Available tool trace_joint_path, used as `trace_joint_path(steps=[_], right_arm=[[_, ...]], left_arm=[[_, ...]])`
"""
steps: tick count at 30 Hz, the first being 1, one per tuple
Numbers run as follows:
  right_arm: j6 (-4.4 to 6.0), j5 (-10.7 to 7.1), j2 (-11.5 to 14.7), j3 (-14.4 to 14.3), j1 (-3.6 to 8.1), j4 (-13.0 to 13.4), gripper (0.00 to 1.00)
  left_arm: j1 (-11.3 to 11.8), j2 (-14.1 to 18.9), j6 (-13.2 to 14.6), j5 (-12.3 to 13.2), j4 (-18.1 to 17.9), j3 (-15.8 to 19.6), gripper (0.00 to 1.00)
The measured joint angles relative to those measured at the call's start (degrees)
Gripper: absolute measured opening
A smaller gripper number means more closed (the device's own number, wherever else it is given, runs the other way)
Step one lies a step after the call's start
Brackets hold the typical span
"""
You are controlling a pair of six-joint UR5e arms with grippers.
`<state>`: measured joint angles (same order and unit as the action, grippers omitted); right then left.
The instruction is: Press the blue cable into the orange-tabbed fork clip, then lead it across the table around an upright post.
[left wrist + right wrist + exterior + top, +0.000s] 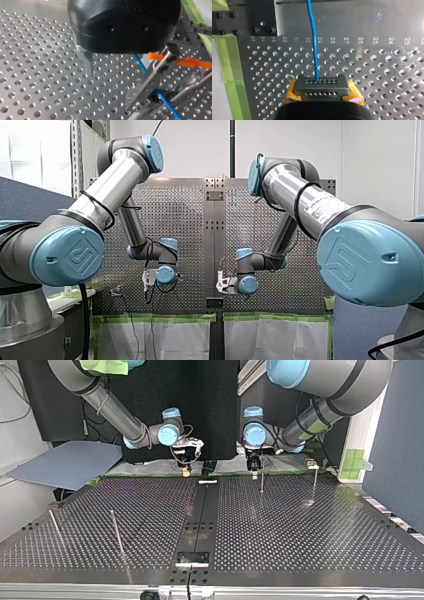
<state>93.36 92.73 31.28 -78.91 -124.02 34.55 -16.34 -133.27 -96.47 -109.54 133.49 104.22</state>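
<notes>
In the left wrist view the blue cable (140, 64) runs under my black left gripper (110, 92) and past the orange-tabbed fork clip (155, 56), close beside one finger. Its metal fingers (86, 60) stand apart, so it is open. In the right wrist view my right gripper (321, 87), with yellow pads (291, 93), is shut on the blue cable (314, 40), which leads straight ahead over the plate. In the top view both grippers hang at the table's far edge, the right gripper (186, 466) left of the left gripper (255, 466).
Thin upright posts stand on the perforated table (280, 530): two near my left gripper (261, 480) (315, 482), two in the near left part (116, 530) (55, 527). Green tape (229, 72) lines the far edge. A grey board (70, 462) lies beyond the top view's left corner.
</notes>
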Motion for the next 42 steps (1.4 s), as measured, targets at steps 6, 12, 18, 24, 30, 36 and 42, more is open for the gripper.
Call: trace_joint_path(steps=[6, 12, 18, 24, 30, 36, 42], right_arm=[[0.06, 0.0, 0.0, 0.0, 0.06, 0.0, 0.0], [0.14, 0.0, 0.0, 0.0, 0.16, 0.0, 0.0], [0.17, 0.0, 0.0, 0.0, 0.21, 0.0, 0.0], [0.06, 0.0, 0.0, 0.0, 0.25, -0.3, 0.0], [-0.3, 0.22, 0.5, 0.1, 0.43, -1.2, 0.0], [-0.56, 0.51, 3.2, 0.1, 0.44, -3.9, 0.0], [-0.61, 0.59, 6.9, 0.1, 0.15, -6.6, 0.0]], left_arm=[[0.0, 0.0, -0.1, -0.6, 0.1, -0.1, 0.0], [0.0, 0.0, -0.2, -0.3, 0.9, -0.4, 0.0], [0.0, 0.0, -0.4, -0.1, 1.9, -0.7, 0.0], [-0.1, 0.1, -0.5, -0.1, 2.5, -0.7, 0.0], [-0.8, 0.1, -1.3, 1.4, 4.2, -2.2, 0.0], [-2.6, 1.3, 0.1, 2.9, 7.7, -4.1, 0.0], [-4.8, 4.5, 0.3, 2.8, 11.2, -4.3, 0.0]])
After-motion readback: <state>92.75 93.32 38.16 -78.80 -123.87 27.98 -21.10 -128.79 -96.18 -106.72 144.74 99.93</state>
